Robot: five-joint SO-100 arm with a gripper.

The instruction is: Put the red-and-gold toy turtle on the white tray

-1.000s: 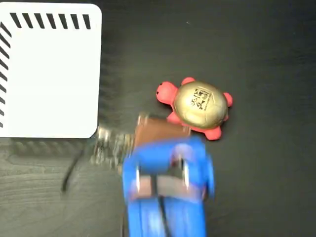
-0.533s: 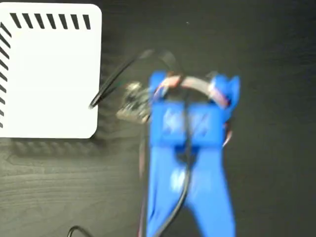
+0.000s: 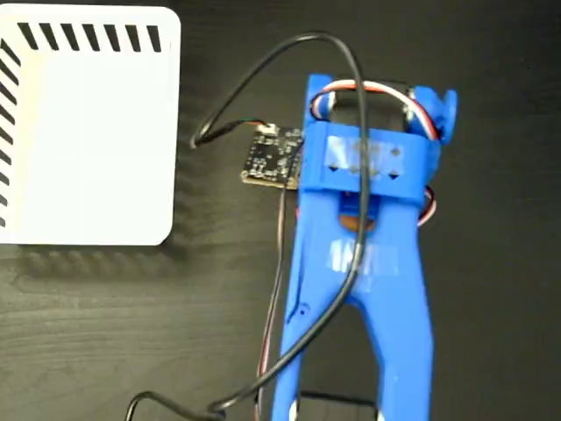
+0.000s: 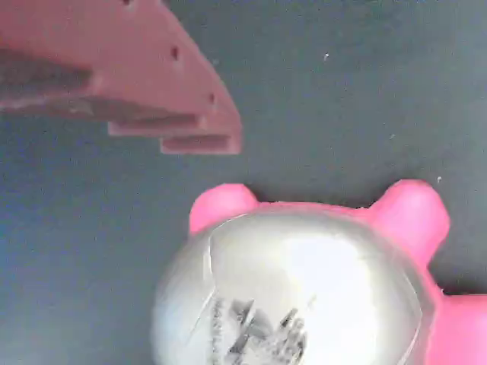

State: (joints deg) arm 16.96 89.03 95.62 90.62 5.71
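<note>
Dark table point(image 3: 491, 70) (tray point(image 3: 88, 132), turtle point(image 4: 304, 289))

Arm point(image 3: 359, 263): bright blue, black cable along it, red-white wires at the top. Small circuit board point(image 3: 273, 160) beside it: black with pale specks. White tray point(image 3: 88, 132): plain white, rows of slanted black slots on top and left edges. Table point(image 3: 88, 333): black with faint wood grain.
Wrist view: toy turtle point(image 4: 304, 281), shell pale metallic with glare, black printed logo; legs pink-red. Gripper finger point(image 4: 137, 84): dull reddish-brown.
</note>
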